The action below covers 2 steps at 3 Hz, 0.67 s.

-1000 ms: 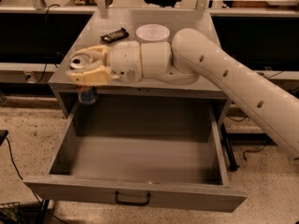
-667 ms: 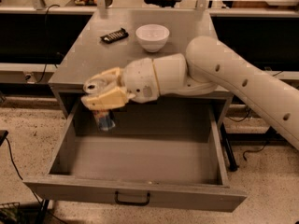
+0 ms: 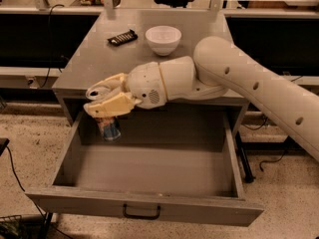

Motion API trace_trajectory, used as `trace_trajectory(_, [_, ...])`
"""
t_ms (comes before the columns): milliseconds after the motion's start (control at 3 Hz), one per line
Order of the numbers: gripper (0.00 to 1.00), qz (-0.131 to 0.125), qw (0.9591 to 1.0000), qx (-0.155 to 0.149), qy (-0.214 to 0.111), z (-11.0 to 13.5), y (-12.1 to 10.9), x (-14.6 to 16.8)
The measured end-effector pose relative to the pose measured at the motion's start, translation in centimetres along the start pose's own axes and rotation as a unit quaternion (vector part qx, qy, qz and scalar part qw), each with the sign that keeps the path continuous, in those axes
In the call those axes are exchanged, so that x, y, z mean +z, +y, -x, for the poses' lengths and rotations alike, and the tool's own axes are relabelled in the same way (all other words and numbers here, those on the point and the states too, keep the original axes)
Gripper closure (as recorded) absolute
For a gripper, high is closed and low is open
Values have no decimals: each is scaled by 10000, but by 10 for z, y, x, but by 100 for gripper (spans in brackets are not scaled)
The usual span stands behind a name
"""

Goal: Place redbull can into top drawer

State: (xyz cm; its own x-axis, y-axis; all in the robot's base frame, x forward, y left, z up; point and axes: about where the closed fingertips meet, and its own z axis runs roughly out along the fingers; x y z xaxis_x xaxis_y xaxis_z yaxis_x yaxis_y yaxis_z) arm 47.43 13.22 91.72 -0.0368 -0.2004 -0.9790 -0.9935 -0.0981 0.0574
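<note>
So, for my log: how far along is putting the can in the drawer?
Done: the top drawer stands open. In hand: the gripper is shut on the redbull can, holding it over the drawer's back left. Left: lower it onto the drawer floor and let go.

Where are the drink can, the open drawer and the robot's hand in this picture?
redbull can (image 3: 109,129): camera view, its blue lower body.
top drawer (image 3: 199,211): camera view, front panel.
gripper (image 3: 90,100): camera view, between fingertips, shut on the can, over the drawer's back left.
</note>
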Motion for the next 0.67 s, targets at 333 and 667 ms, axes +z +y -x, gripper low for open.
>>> trace_trajectory(333, [100,1,10000,1,0,0,0,0])
trace_trajectory(667, [100,-365,9993,20,3,-44,-6,-5])
